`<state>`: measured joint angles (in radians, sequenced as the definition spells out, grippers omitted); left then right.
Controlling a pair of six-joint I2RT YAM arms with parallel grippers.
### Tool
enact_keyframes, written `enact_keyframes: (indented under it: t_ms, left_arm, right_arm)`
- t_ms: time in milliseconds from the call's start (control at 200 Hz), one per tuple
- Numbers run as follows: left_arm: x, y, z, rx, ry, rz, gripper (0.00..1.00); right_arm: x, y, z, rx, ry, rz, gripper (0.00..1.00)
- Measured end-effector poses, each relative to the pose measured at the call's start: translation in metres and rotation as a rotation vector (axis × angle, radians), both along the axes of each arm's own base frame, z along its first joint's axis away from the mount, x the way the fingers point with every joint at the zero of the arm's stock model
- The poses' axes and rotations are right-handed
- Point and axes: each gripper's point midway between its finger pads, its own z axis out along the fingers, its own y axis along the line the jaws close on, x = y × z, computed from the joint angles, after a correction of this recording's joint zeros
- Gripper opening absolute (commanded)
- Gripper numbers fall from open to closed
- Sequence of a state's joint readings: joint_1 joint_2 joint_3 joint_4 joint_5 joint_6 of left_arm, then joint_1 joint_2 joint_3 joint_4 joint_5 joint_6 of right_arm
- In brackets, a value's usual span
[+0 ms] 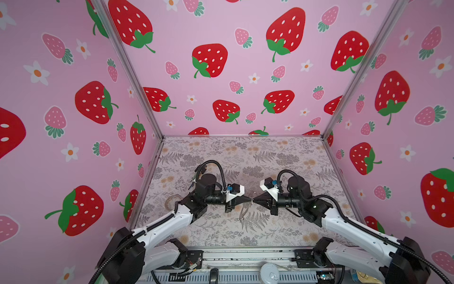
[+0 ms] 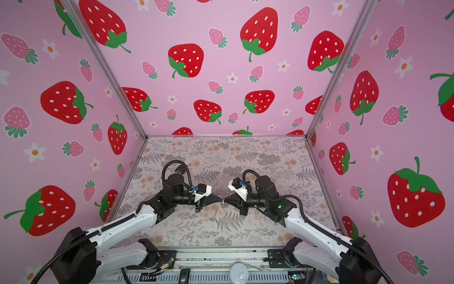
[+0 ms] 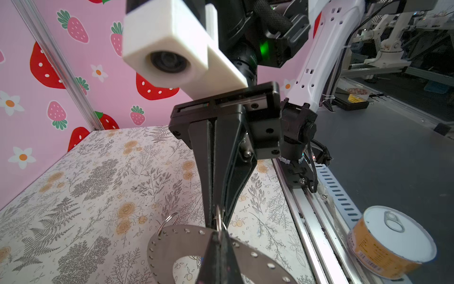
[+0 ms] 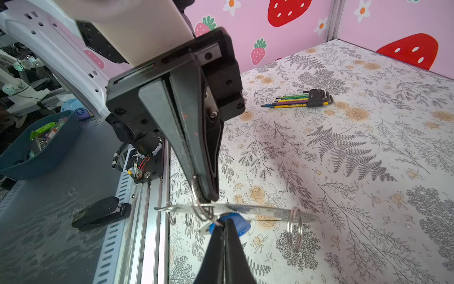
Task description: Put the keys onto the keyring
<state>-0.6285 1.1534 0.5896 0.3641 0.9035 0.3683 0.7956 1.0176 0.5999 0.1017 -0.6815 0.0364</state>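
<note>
Nearest in the right wrist view, the right gripper (image 4: 223, 225) sits at the blue-headed key (image 4: 239, 225) just beneath the keyring (image 3: 167, 243); I cannot tell whether its jaws pinch the key or merely touch it. Past it the left gripper (image 4: 207, 195) is pressed together on the keyring's rim, holding it above the table (image 4: 344, 172), hex keys (image 4: 299, 100) well apart beyond. I judge the key already hangs on the rim's wire loop (image 4: 204, 212): next the right gripper must open and back away, ring held steady.
</note>
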Motion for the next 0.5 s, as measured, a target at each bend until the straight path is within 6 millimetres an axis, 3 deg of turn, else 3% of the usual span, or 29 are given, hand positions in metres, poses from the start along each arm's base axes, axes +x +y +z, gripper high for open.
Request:
enact_keyframes:
  t_ms: [120,325,500]
  left_arm:
    - [-0.001,-0.001,0.003,-0.008,-0.001,-0.013,0.00]
    - [-0.002,-0.003,0.013,-0.030,-0.017,-0.030,0.00]
    - [-0.001,-0.003,0.011,-0.028,-0.007,-0.036,0.00]
  right_arm:
    - [0.002,-0.005,0.007,-0.002,-0.073,-0.021,0.26]
    - [-0.003,-0.023,0.044,0.083,-0.261,-0.063,0.26]
    - [-0.001,-0.023,0.045,0.079,-0.297,-0.068,0.25]
